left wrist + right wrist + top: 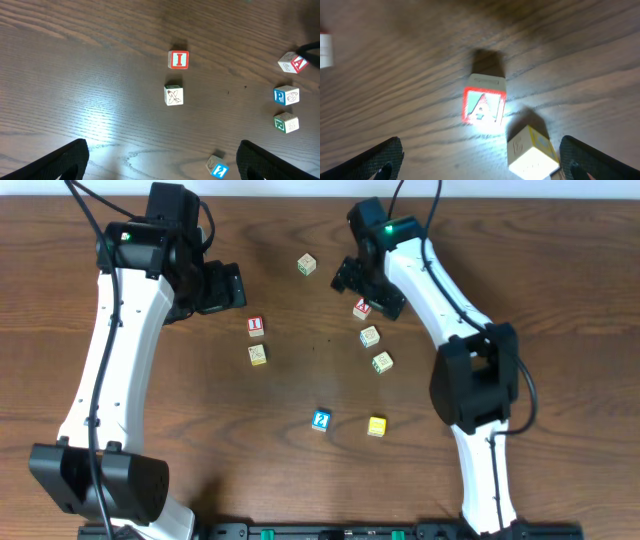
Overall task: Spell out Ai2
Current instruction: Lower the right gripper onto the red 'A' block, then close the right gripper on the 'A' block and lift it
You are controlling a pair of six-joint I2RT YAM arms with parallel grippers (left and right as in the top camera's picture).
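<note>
From overhead, my left hand hangs over the far left of the desk, holding nothing. The red I block lies just near of it, with a picture block right in front of that. My right hand hovers at the far right, directly over the red A block. I cannot judge how wide it is open from this view. A P block and a green-marked block trail nearward from the A. The blue 2 block and a yellow block sit close together at the near middle. One pale block lies alone at the far edge. The middle of the desk between the two clusters is bare wood.

My left wrist camera shows my left fingers spread wide and touching nothing. The 2 block is partly cut off at the bottom edge.

My right wrist camera shows my right fingers spread wide too, with nothing held. The A block lies on the wood ahead of the gap between them, clear of both fingers. A pale block with a yellow side sits just beside the A block's corner, closer to the right finger. Glare washes out its face. A sliver of another block is cut off at the left edge.
</note>
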